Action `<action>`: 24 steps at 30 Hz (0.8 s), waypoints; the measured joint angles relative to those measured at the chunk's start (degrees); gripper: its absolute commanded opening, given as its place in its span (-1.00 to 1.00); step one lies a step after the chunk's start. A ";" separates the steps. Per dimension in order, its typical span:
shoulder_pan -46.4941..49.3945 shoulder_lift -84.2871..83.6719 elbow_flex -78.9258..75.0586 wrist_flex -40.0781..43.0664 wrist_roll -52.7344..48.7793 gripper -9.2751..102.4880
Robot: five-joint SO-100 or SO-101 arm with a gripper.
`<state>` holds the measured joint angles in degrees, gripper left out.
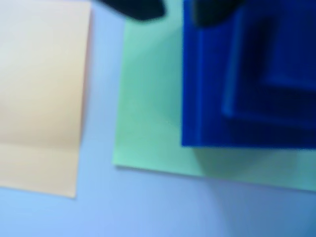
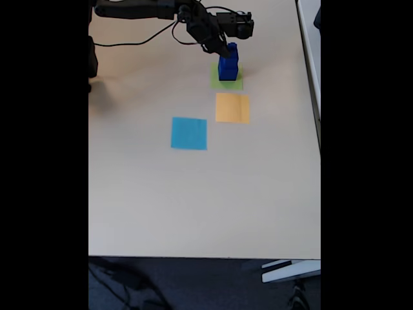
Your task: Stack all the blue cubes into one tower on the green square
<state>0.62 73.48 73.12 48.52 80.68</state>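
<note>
In the fixed view, the tower [image 2: 228, 64] of dark blue cubes stands on the green square [image 2: 215, 80] near the far edge of the pale tabletop [image 2: 193, 200]. It rises as a stepped column, widest at the bottom and narrowing toward the top. The black arm [image 2: 148, 10] reaches in from the upper left of that view, and its end effector [image 2: 222, 48] sits right at the top of the tower, touching or just beside the uppermost cube. The picture is too small to show whether its fingers are apart, together, or clamped on that cube, so I cannot tell.

Just below the green square in the fixed view lies the orange square [image 2: 232, 108], close to it but with a thin strip of tabletop between them. The light blue square [image 2: 189, 133] lies further down and to the left, apart from both.

The wrist view looks down along the tower [image 1: 247, 84], which appears as nested blue steps at the right of the picture (the whole view is blurred). It rests on the green square [image 1: 148, 113], toward that square's right part, leaving a bare green strip at the left and along the bottom. The orange square [image 1: 42, 94] lies to the left across a narrow gap. Two dark blurred shapes [image 1: 143, 10] intrude at the top edge, one overlapping the tower's upper edge.
</note>
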 measured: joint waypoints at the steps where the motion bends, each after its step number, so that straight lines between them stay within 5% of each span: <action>1: 0.00 0.00 0.00 0.00 0.00 -0.84; 24: 1.32 0.00 0.00 -1.76 -0.53 -0.84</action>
<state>1.93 73.48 73.12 46.76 80.16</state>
